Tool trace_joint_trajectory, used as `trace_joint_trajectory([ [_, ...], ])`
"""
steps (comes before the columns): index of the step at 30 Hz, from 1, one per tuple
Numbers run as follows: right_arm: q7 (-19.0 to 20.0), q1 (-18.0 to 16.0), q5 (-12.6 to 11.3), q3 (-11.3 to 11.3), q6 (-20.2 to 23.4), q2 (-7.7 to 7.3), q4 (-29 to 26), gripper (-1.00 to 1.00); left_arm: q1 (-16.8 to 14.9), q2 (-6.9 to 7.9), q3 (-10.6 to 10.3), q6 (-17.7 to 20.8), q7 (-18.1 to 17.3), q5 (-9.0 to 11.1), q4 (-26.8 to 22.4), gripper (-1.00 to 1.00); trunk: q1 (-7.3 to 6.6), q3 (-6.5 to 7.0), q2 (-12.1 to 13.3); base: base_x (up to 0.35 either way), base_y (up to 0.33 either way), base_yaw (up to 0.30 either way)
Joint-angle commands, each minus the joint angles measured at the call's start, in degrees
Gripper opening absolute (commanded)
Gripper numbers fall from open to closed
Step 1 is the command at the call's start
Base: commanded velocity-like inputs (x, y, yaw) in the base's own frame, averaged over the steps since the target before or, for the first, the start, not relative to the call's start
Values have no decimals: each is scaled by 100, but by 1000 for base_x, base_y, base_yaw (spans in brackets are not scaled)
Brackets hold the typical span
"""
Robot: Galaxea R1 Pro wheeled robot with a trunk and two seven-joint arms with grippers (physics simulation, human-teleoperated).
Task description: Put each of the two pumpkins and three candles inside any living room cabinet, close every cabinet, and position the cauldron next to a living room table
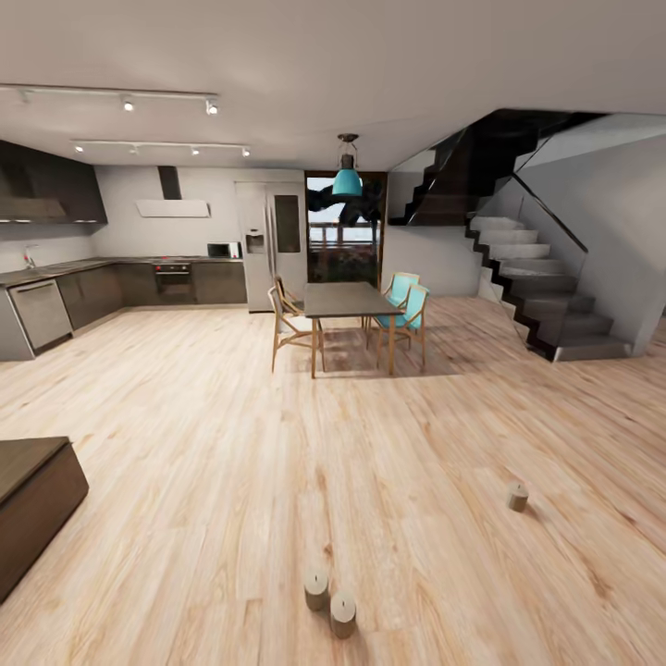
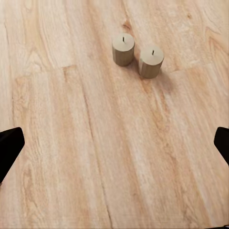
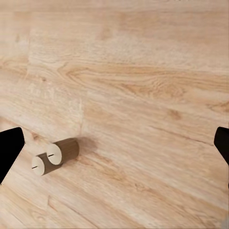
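Note:
Three beige candles stand on the light plank floor. Two are close together just ahead of me [image 1: 316, 588] [image 1: 343, 613], and the third [image 1: 517, 497] stands apart to the right. The left wrist view looks down on the pair [image 2: 123, 48] [image 2: 151, 60], beyond my open left gripper [image 2: 114, 143], whose black fingertips [image 2: 9, 148] show at the picture's edges. My right gripper [image 3: 114, 143] is open too, with the same pair [image 3: 44, 163] [image 3: 64, 150] off to one side near a fingertip [image 3: 9, 149]. The dark brown cabinet's end [image 1: 28, 499] is at the left. The pumpkins, the cauldron and the table are out of view.
A dining table [image 1: 347, 301] with wooden and teal chairs stands mid-room ahead. Behind it are a fridge and a doorway. Dark kitchen counters [image 1: 55, 301] run along the left, and a staircase [image 1: 546, 296] rises at the right. Wide plank floor lies between me and them.

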Motion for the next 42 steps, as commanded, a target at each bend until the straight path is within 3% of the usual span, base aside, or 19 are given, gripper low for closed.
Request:
trace_joint_trajectory([
  [1,17,0,-59,-2,38,-2,0,100,0,1,-9,35,29,-12,-12,100,4,-6,-3,330,0,-1],
  [30,18,-1,-59,-2,38,23,-1,100,0,1,-9,41,29,-7,-12,100,4,-6,-3,304,45,0],
  [42,13,-1,-58,-2,38,25,-1,100,0,1,-9,43,29,-3,-12,100,4,-6,-3,177,120,0],
])
